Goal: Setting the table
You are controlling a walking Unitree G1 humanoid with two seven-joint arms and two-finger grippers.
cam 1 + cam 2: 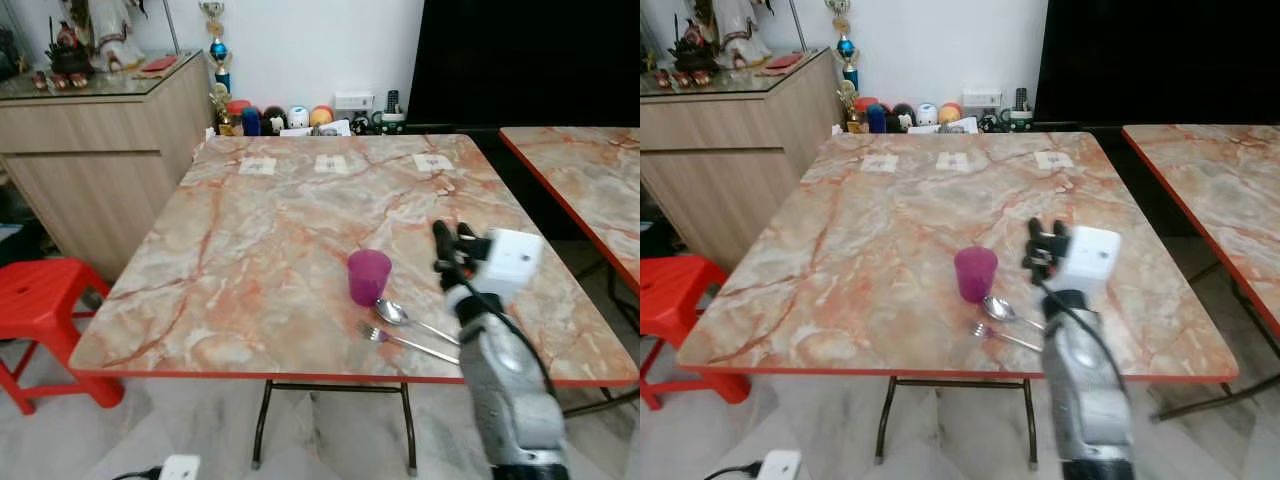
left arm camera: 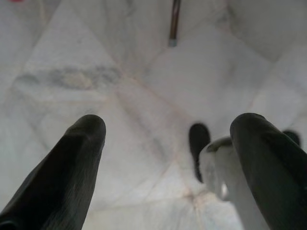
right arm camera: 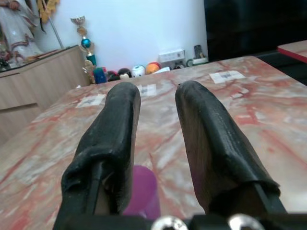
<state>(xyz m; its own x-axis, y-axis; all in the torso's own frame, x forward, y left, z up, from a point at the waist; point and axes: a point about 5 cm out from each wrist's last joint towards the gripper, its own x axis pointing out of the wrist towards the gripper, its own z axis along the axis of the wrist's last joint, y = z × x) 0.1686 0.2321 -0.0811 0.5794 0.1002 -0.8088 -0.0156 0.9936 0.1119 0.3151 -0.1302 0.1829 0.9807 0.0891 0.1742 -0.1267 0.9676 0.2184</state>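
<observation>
- Purple cup (image 1: 368, 275) upright on marble table (image 1: 250, 260), near its front edge
- Spoon (image 1: 400, 316) and fork (image 1: 395, 340) lie side by side just right of the cup, fork closer to the edge
- Right gripper (image 1: 450, 240) raised above table right of the cup, fingers parted, grasping nothing
- Left gripper (image 2: 168, 158) over pale floor tiles (image 2: 96, 72), fingers spread, empty
</observation>
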